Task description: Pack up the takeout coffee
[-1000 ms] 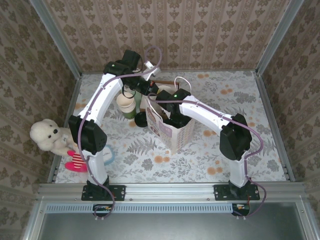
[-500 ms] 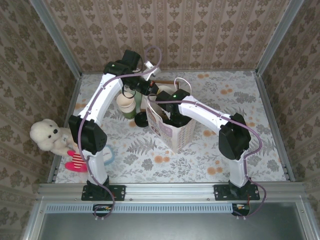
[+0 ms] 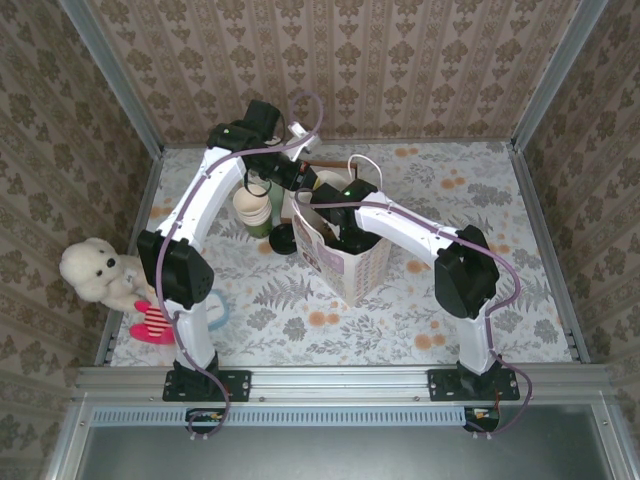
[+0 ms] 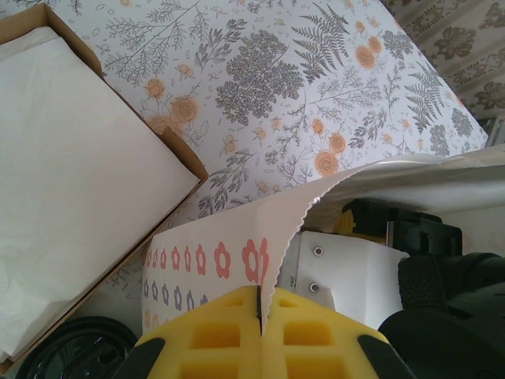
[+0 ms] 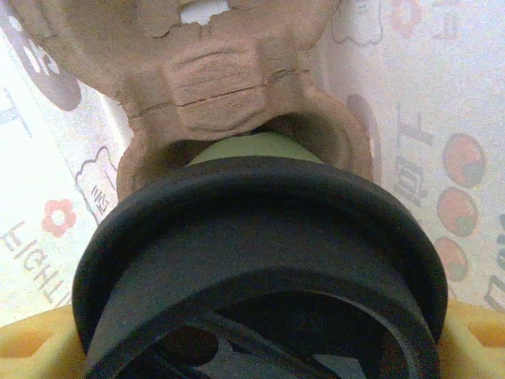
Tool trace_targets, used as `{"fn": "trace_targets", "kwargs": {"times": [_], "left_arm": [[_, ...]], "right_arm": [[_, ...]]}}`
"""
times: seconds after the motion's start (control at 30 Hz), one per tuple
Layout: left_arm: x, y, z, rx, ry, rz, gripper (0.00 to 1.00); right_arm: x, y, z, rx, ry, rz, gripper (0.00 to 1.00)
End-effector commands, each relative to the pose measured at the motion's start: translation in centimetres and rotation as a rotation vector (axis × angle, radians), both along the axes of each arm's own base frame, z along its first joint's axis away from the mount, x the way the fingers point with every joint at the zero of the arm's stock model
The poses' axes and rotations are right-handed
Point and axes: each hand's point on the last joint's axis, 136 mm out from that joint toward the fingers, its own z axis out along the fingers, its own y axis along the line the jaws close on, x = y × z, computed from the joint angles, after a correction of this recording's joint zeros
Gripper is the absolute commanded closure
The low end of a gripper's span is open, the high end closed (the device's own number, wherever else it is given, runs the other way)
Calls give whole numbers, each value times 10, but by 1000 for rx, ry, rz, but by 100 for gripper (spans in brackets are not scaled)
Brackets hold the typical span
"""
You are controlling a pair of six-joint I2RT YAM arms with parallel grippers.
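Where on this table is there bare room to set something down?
Bare cloth lies right of the paper bag, out to the right rail, and along the near edge between the arm bases. Crowded left of the bag: cup stack, loose lid, teddy.

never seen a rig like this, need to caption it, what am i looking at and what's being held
Two white robot arms are bolted to the near edge of a table; each ends in two-finger jaws with yellow pads. The top picture looks down from above and behind: left arm, right arm. The other two pictures come from cameras on the wrists. On the table are a paper bag, a stack of cream cups and a loose black lid; a teddy bear sits at the left. The left jaws are shut on the bag's rim. The right jaws, inside the bag, grip the takeout coffee, a green cup with a black lid, above a pulp carrier.
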Motion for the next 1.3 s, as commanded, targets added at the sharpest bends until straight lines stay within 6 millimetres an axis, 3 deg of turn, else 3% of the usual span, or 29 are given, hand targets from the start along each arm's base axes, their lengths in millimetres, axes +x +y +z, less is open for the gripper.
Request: {"fn": "trace_targets", "kwargs": {"times": [0.0, 0.27, 0.93, 1.27], "left_arm": [[-8, -4, 9, -48, 24, -21, 100], [-7, -5, 12, -56, 20, -19, 100], [-5, -8, 8, -66, 39, -18, 100], [-8, -6, 11, -63, 30, -20, 100]], "right_arm": [[0, -12, -27, -72, 28, -22, 41], [2, -11, -32, -67, 19, -17, 42], [17, 8, -18, 30, -77, -9, 42], [3, -13, -54, -66, -10, -9, 42]]}}
